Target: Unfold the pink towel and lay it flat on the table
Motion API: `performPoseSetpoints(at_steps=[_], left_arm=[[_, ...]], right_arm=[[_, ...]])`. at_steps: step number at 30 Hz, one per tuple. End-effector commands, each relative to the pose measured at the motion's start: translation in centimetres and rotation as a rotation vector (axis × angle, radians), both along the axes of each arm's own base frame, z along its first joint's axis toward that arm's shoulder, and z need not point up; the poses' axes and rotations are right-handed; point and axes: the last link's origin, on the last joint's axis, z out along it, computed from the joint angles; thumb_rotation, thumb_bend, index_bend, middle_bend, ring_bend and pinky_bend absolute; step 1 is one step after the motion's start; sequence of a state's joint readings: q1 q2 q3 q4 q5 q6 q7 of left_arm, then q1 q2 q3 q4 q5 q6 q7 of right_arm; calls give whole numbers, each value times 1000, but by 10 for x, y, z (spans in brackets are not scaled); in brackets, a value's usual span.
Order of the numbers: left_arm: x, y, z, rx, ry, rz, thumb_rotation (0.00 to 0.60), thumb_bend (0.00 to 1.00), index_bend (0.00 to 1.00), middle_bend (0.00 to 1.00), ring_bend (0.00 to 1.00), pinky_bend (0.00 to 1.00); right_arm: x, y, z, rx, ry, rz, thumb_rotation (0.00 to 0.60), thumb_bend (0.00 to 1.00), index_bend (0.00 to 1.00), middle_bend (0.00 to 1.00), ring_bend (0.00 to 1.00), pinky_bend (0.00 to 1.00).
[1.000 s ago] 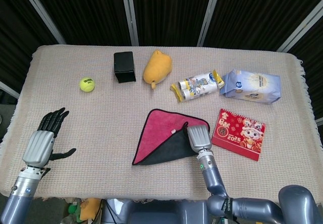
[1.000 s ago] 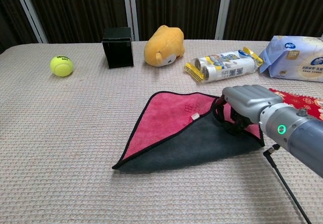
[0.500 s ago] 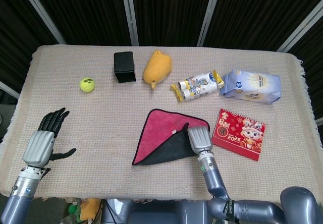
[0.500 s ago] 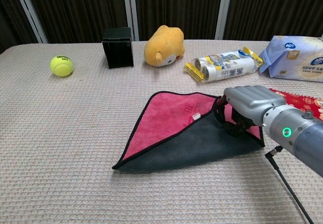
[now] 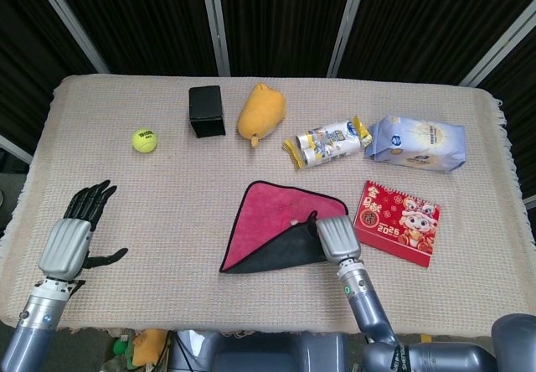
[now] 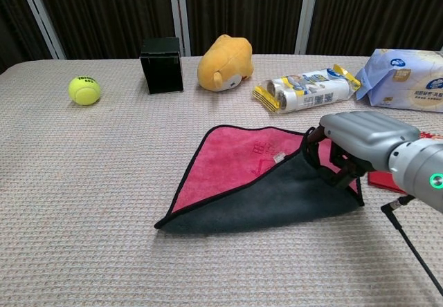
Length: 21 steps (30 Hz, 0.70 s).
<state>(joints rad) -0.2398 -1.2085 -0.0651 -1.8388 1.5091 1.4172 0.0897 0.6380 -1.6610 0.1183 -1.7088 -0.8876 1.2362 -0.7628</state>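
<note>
Towel (image 6: 242, 165), pink on one face and dark grey on the other, lies folded near the middle front of the desk (image 5: 167, 188), its grey flap turned over the pink so the whole makes a rough triangle with black piping at the edges. The right hand (image 6: 360, 144) sits at the flap's right corner, fingers (image 6: 332, 169) curled down and gripping the cloth where the two layers meet; that corner is lifted a little off the pink layer. The left hand (image 5: 71, 234) rests well apart at the desk's left front, fingers spread and holding nothing.

The cloth looks light, soft and limp, probably microfibre, so it should drape and drag rather than keep any shape, and it may cling to the woven desk cover. The best hold seems to be the piped corner of the grey flap, top layer only; catching both layers would likely drag the whole towel instead of opening it.
</note>
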Motion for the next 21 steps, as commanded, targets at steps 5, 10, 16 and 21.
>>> performPoseSetpoints(at_steps=[5,10,16,21], left_arm=[[0,-1,-1,-4,2,-2,600,48,0,0,0,0],[1,-1,-2,-8,2,-5,600,49,0,0,0,0],[1,-1,-3,-9,2,-6,600,48,0,0,0,0],[2,-2,-3,-11,2,-9,600,49,0,0,0,0]], right_arm=[[-12,11,12,34,-4,-2,600,507,762,981,1000,795],[-16,23,16,72,-24,-13,600,508,765,981,1000,795],[-16,38,16,122,-31,8,600,507,773,981,1000,795],[-16,51,15,161,-36,18,600,507,773,981,1000,795]])
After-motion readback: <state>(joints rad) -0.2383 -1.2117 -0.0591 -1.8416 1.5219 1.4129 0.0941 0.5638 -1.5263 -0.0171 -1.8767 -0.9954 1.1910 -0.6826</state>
